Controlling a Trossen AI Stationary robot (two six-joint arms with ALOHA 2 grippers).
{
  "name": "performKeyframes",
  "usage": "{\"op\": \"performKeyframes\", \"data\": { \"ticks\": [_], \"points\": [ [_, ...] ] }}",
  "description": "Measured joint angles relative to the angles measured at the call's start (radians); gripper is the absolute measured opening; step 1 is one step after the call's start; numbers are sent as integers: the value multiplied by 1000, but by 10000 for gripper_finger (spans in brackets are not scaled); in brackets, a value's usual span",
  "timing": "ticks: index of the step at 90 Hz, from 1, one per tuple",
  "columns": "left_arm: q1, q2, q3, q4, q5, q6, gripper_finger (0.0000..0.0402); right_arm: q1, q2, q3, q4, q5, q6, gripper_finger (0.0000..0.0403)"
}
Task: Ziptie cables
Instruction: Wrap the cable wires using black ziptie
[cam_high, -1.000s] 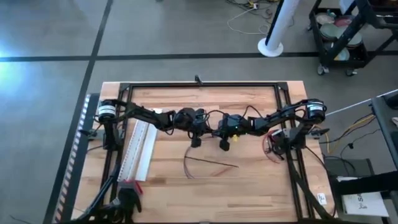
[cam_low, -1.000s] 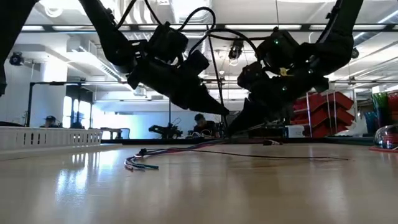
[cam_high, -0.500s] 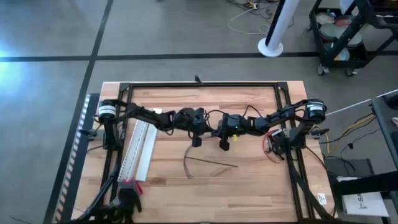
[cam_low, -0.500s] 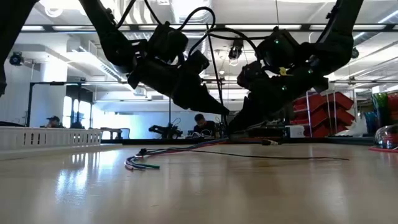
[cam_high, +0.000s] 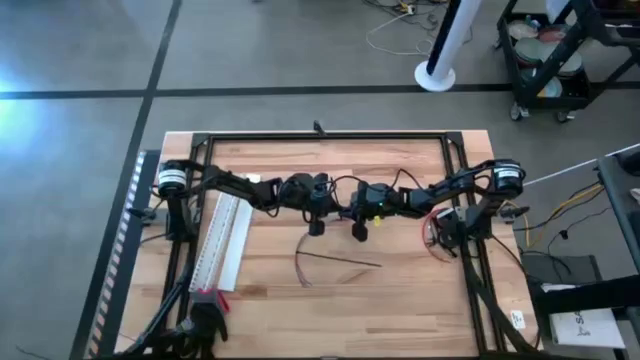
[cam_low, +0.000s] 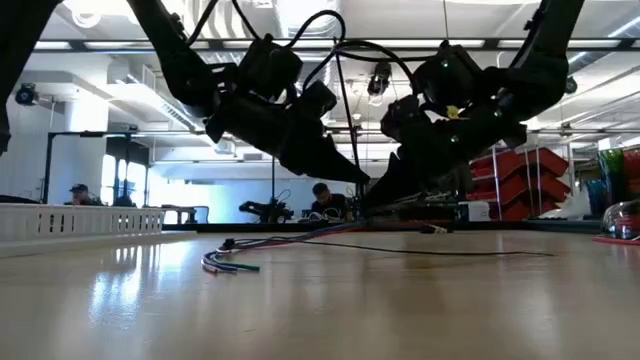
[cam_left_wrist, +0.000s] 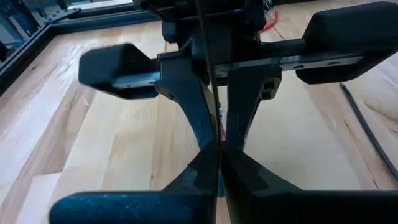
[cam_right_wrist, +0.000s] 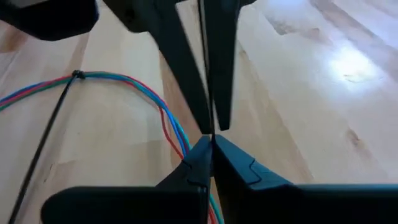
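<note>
The cables (cam_high: 300, 265), a thin bundle of blue, red and green wires (cam_right_wrist: 134, 90), lie on the table below both grippers. A black ziptie (cam_right_wrist: 78, 74) is cinched around them, and its tail (cam_high: 350, 261) lies toward the right. My left gripper (cam_left_wrist: 219, 152) and right gripper (cam_right_wrist: 211, 144) meet tip to tip above the table's middle (cam_low: 366, 192). Both are shut on a thin black strand (cam_left_wrist: 204, 74) that stands up from their tips. My left gripper pinches the lower end of the thin black strand (cam_left_wrist: 215, 140) between its two fingertips. Its fingers slant down from the table's left. The strand rises above the fingers, clear of the table. My right gripper pinches the same strand (cam_right_wrist: 210, 127) at its fingertips, right against the left gripper's tips. It slants down from the table's right. The strand runs upward past the left gripper's fingers (cam_right_wrist: 180, 68).
A long white slotted strip (cam_high: 225, 245) lies near the left edge, with a red and black object (cam_high: 207, 300) at its near end. Red wires (cam_high: 437, 232) hang at the right arm's base. A black frame rail (cam_high: 320, 135) borders the tabletop.
</note>
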Motion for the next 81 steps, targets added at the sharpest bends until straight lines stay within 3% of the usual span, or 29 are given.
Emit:
{"op": "performKeyframes", "data": {
  "ticks": [15,32,50,64,81],
  "points": [
    [2,-6,-28,-11,0,-23,29,0,0,0,6,6,0,0],
    [1,-39,-100,14,-25,-70,96,0,-2,0,41,9,0,0],
    [-6,2,-190,278,-27,-169,153,0,-2,0,98,4,-3,0],
    [-5,25,-202,365,-28,-180,163,0,-2,0,110,-2,-2,0],
    [-5,84,-155,366,-27,-179,146,0,-2,0,131,-10,-3,0]
  ]
}}
